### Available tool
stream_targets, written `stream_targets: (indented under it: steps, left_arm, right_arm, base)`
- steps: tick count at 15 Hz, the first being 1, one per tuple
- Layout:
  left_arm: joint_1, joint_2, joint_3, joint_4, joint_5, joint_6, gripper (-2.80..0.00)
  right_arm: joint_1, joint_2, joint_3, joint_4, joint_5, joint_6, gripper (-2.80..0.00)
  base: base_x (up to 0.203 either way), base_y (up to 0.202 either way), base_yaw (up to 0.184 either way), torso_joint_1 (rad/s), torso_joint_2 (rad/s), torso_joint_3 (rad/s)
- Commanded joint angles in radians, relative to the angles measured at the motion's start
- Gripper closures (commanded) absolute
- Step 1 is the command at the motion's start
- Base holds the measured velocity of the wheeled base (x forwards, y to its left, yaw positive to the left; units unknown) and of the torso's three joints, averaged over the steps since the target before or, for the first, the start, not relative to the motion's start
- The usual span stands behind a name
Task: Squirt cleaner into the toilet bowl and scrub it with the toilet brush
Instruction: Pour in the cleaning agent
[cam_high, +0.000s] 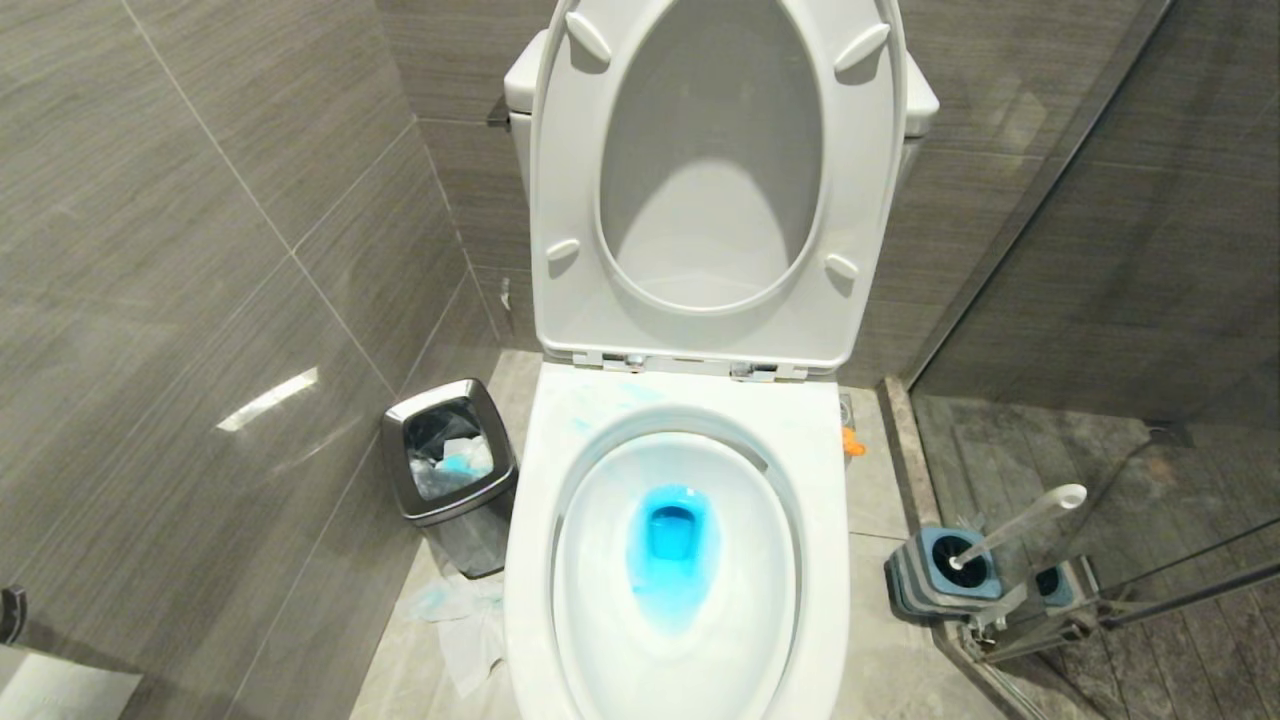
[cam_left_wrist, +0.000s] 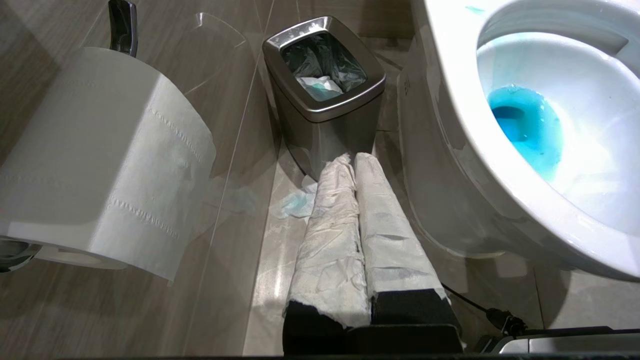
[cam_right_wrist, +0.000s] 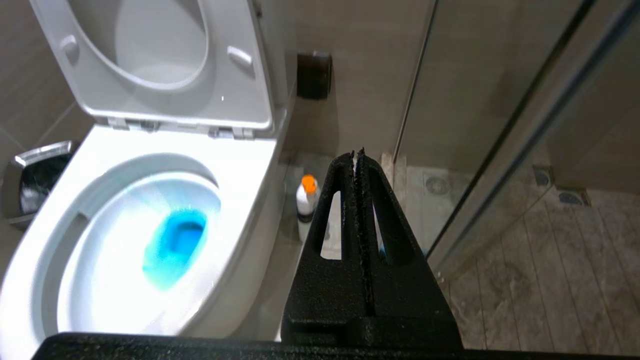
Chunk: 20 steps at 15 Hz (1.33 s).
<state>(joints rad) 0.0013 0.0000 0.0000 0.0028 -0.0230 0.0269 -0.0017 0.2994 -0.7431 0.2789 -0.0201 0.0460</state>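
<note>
toilet bowl (cam_high: 640, 660): you see it in front of you with seat and lid raised against the tank; the white rim carries pale blue streaks near the hinges.
cleaner (cam_high: 670, 545): bright blue liquid fills the water at the bottom of the bowl, and a faint blue smear runs up the porcelain around it.
steel bin (cam_high: 449, 462): it stands on the floor just beside the bowl, on your left; inside you find a dark liner and crumpled tissues stained blue.
loose tissues (cam_high: 455, 620): they lie on the floor between the bin and the bowl's base, some tinted blue.
toilet brush (cam_high: 1020, 525): its white handle leans out of the grey-and-blue holder (cam_high: 935, 575), which sits on the floor to the right of the bowl, against the glass partition.
bottle (cam_right_wrist: 306, 197): white with an orange cap, it stands on the floor beside the bowl's right side, near the wall.
paper roll (cam_left_wrist: 100, 160): it hangs on the wall to your left.
left claw (cam_left_wrist: 350, 162): closed and empty, its paper-wrapped fingers pressed together, pointing at the bin; the bowl is just beside it.
right claw (cam_right_wrist: 358, 155): closed and empty, the black fingers touching along their length; the bottle sits just beyond its tips, the bowl to one side, the brush hidden behind it.
</note>
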Motion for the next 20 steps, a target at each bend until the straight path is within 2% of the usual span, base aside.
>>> stream_targets:
  steps: [1,3,7,20]
  left_arm:
    - [0.0,0.002,0.0,0.0,0.0,0.001,0.0]
    - [0.0,0.002,0.0,0.0,0.0,0.001,0.0]
    - [0.0,0.002,0.0,0.0,0.0,0.001,0.0]
    - [0.0,0.002,0.0,0.0,0.009,-0.008,0.0]
  right_arm:
    - [0.0,0.193,-0.128,-0.004,-0.003,0.0,0.0]
    - [0.0,0.283,-0.174,-0.044,-0.004,-0.002,0.0]
    - [0.0,0.401,-0.159,-0.211,-0.004,-0.006,0.0]
    - [0.0,0.449,-0.124,-0.222,0.008,-0.003,0.0]
  base:
    - [0.0,0.0,0.0,0.0,0.0,0.0]
    - [0.0,0.0,0.0,0.0,0.0,0.0]
    - [0.0,0.0,0.0,0.0,0.0,0.0]
    - [0.0,0.0,0.0,0.0,0.0,0.0]
